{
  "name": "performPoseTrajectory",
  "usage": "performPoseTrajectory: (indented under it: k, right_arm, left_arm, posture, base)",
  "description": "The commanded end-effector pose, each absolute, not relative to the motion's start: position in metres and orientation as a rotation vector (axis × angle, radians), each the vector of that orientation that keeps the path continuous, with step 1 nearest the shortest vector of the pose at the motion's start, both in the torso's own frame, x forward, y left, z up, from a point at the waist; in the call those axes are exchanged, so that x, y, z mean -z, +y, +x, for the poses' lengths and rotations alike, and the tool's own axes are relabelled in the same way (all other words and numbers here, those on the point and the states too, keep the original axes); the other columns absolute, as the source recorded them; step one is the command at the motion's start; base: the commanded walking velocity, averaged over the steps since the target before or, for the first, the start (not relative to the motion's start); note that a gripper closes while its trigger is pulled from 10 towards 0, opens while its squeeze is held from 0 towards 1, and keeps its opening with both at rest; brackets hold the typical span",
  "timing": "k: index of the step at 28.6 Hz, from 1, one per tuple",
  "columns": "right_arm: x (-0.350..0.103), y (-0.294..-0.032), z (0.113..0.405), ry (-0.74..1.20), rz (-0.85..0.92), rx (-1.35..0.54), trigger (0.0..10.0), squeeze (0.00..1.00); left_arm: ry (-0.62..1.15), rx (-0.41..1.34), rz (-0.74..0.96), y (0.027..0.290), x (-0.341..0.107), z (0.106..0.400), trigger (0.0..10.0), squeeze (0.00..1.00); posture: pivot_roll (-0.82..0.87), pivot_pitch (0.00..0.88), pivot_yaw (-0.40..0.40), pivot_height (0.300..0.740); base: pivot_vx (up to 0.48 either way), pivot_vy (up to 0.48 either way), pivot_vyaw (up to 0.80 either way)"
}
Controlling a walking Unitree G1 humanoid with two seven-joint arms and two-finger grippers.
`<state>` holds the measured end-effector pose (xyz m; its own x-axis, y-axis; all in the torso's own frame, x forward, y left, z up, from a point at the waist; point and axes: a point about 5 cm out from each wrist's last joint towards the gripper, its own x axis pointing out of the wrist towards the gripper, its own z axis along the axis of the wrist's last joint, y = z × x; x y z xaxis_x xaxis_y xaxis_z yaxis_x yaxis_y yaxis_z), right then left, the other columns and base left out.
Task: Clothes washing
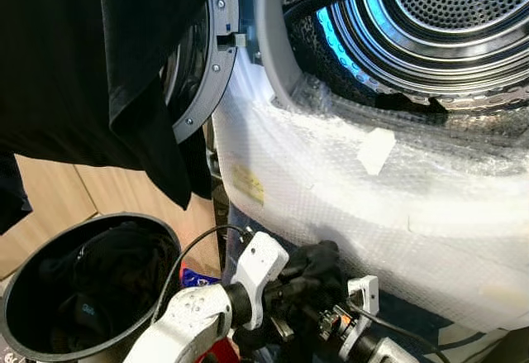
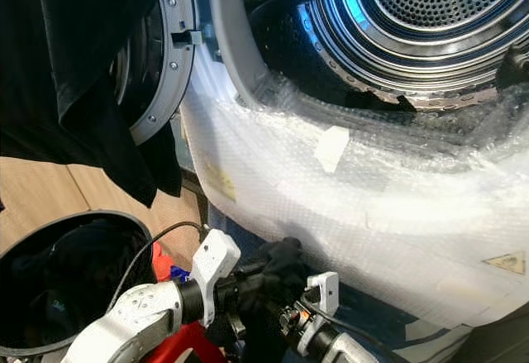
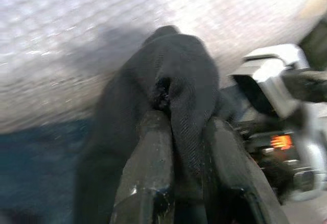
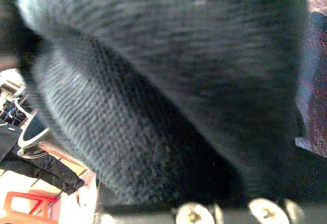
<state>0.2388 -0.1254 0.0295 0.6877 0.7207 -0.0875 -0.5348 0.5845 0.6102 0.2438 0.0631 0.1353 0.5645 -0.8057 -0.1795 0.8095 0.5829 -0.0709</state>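
Both white arms are bent inward and meet low before the washing machine (image 1: 347, 206), just beneath its bubble-wrapped front. Left gripper (image 3: 186, 147): fingers narrowly closed, pinching a fold of a dark knitted cloth (image 3: 173, 81). Right gripper (image 1: 318, 301): pressed into the same cloth; whether its fingers are parted cannot be told. A black garment (image 1: 99, 57) hangs over the open door (image 1: 202, 74). A round black bin (image 1: 25, 297) holds dark clothes at lower left. A yellow label (image 1: 248, 185) on the front is unreadable.
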Motion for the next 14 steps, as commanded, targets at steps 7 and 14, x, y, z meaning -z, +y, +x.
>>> performPoseTrajectory:
  k: [7, 14]
  right_arm:
    - [-0.03, -0.126, 0.244, 0.322, 0.596, -0.738, 0.0, 0.0]
    - [-0.028, -0.124, 0.244, 0.343, 0.578, -0.767, 0.0, 0.0]
  left_arm:
    - [0.195, 0.866, 0.113, 0.079, -0.149, 0.237, 10.0, 1.0]
    - [0.22, 0.793, 0.229, 0.099, -0.155, 0.231, 10.0, 1.0]
  posture:
    - [0.02, 0.0, 0.011, 0.74]
    - [0.02, 0.0, 0.005, 0.74]
  base:
    - [0.0, 0.0, 0.0]
    - [0.0, 0.0, 0.0]
